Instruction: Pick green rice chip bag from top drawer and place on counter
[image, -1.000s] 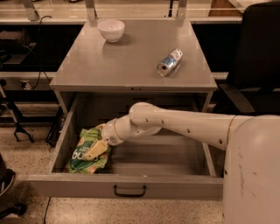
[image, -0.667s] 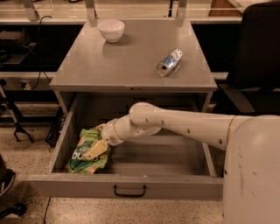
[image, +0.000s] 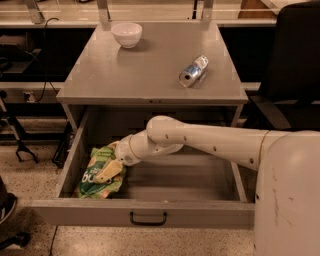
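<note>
A: How many views?
B: One. High, from the robot's side of the cabinet, facing forward and down over its own arm (image: 210, 142).
A: Range?
B: Close. Open top drawer (image: 75, 212) fills the lower half, counter (image: 150, 70) above it, robot body (image: 290, 200) blocks the right edge.
A: Gripper?
B: Low left, gripper (image: 109, 171) inside the drawer, at the green rice chip bag (image: 92, 178).

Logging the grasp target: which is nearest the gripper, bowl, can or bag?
The green rice chip bag, inside the top drawer, with the gripper on it; the white bowl and silver-blue can are up on the counter.
</note>
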